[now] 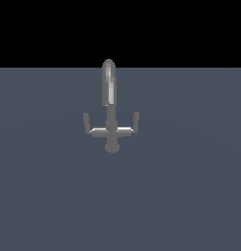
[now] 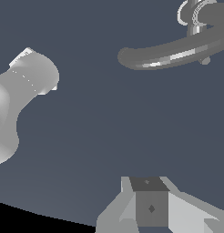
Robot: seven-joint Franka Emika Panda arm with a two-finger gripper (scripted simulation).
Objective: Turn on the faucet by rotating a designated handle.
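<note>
The faucet [image 1: 111, 130] stands in the middle of the exterior view, with a tall round-tipped spout [image 1: 108, 83], a thin stem and a round base [image 1: 111, 146]. The handle [image 1: 86, 123] is the upright peg and thin arm at the exterior view's left end of the crossbar. A matching peg [image 1: 136, 121] stands at the right end. No arm or gripper shows in the exterior view. In the wrist view, part of my gripper [image 2: 150, 205] shows at the frame edge with nothing between its parts. A curved grey faucet tube [image 2: 177, 52] lies beyond it, untouched, and a large pale flared part [image 2: 22, 91] of my arm shows at the left.
The faucet stands on a flat blue-grey surface [image 1: 181, 196] that ends at a black background. Nothing else shows on the surface.
</note>
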